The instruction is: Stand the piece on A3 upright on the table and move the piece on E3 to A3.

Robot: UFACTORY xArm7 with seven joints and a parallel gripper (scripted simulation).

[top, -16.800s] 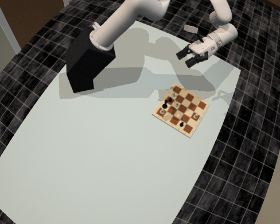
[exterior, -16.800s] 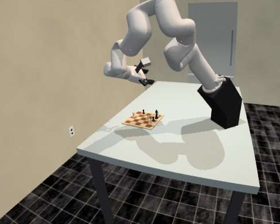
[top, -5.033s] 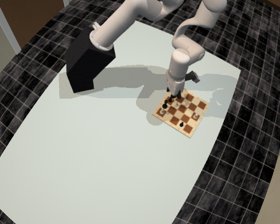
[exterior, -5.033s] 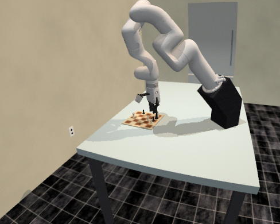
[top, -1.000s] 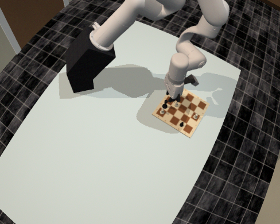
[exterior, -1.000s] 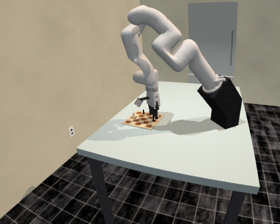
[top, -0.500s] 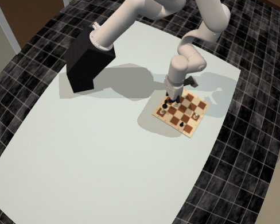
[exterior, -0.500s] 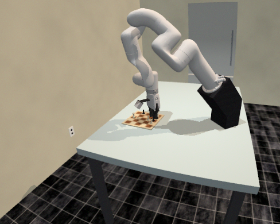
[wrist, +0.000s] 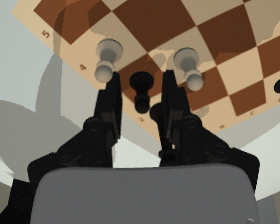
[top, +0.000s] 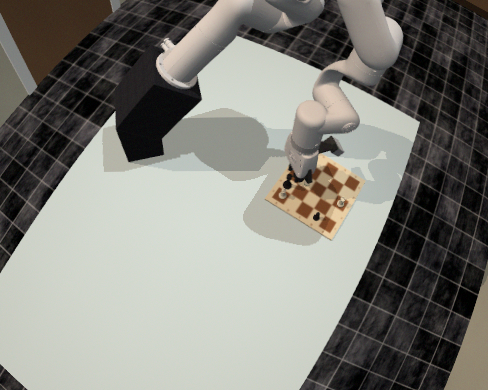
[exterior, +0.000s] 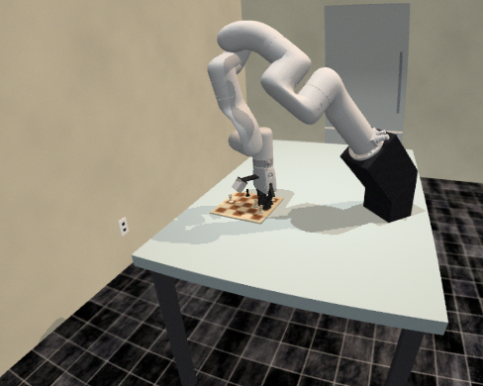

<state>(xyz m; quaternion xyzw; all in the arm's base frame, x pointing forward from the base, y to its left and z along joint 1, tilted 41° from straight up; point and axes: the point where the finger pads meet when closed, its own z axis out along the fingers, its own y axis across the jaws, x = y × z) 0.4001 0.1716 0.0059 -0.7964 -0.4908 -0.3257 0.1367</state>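
Black-fingered, the hand (top: pixel 303 180) (exterior: pixel 265 204) (wrist: pixel 141 85) is hovering inside the desk's (top: pixel 184 284) (exterior: pixel 306 251) (wrist: pixel 20 70) edges, fingers apart, gripping nothing; sideways drift is risking knocking the left pale piece (wrist: pixel 108 52) or right pale piece (wrist: pixel 187 61).

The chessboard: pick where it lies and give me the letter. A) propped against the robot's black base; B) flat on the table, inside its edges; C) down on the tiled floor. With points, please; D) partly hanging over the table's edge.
B: the top and exterior views show the chessboard (top: pixel 300 217) (exterior: pixel 224 211) (wrist: pixel 160 20) flat on the table (top: pixel 134 274) (exterior: pixel 355 256) (wrist: pixel 15 50), with tabletop around it.
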